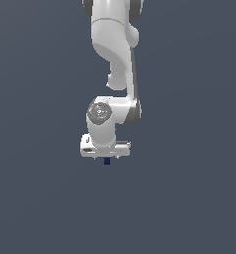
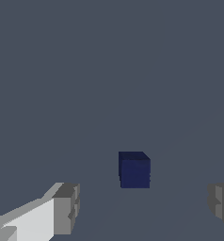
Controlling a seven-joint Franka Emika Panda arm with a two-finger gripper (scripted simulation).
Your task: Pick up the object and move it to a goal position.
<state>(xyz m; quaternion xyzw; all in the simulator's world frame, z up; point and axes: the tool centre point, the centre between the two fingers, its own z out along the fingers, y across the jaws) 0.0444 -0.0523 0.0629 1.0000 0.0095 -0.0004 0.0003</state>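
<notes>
The object, a tiny dark navy-blue cube (image 1: 107, 160), rests on the flat grey floor and peeks out just under the white hand in the exterior view. My gripper (image 1: 106, 155) hangs right above it, pointing down. In the wrist view the cube (image 2: 134, 169) lies in the wide gap of the gripper (image 2: 144, 206), a little beyond the tips and touching neither finger. One grey fingertip (image 2: 66, 208) shows in full and the other fingertip (image 2: 221, 203) is cut by the frame edge. The gripper is open and holds nothing.
The white arm (image 1: 115, 54) comes down from the top of the exterior view over the plain grey floor (image 1: 189, 198). No other objects and no goal marker show.
</notes>
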